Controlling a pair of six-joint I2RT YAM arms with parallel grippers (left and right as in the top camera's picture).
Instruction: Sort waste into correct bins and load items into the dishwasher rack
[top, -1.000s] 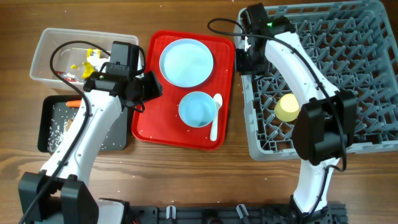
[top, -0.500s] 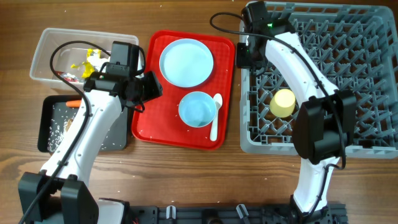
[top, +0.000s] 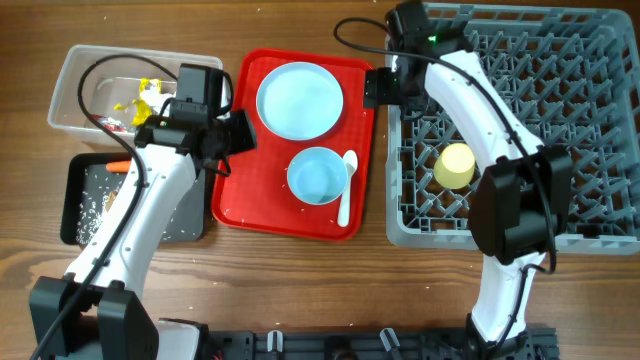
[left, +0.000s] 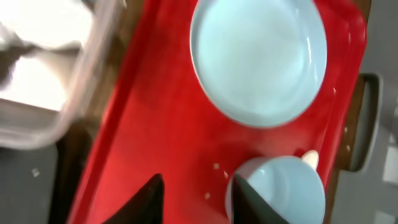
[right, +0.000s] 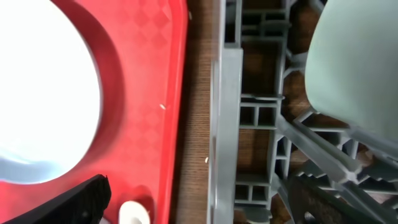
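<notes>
A: Left claw?
B: Left claw (top: 238, 132) is released, fingers apart, nothing between them. It hangs over the left edge of the red tray (top: 232, 205).
A: Nearest task thing?
B: The bowl (left: 283, 190). In the wrist view its rim is just beside one fingertip, outside the gap. The plate (top: 300, 98) lies farther along the tray, apart from the claw. The white spoon (top: 346, 188) lies on the tray just beside the bowl, on the rack side.
A: Right claw?
B: Right claw (top: 383, 88) is spread wide and empty. It straddles the left wall of the rack (top: 590, 130) near the far corner, with one finger over the red tray by the plate and the other over the pegs.
A: Anything in the rack?
B: A pale rounded shape, which is a pale green cup (right: 357, 62), sits among the pegs beside that claw, not gripped. The yellow cup lies on its side in the rack, nearer the front than the claw.
A: Bins?
B: The clear tub (top: 70, 80) is far left on the counter (top: 300, 290), with yellow wrappers (top: 145, 95) inside. The black tray (top: 75, 215) sits in front of it and holds rice grains (top: 95, 200). The carrot (top: 118, 165) shows at its far edge, partly under the arm. Both bins are apart from the left claw.
</notes>
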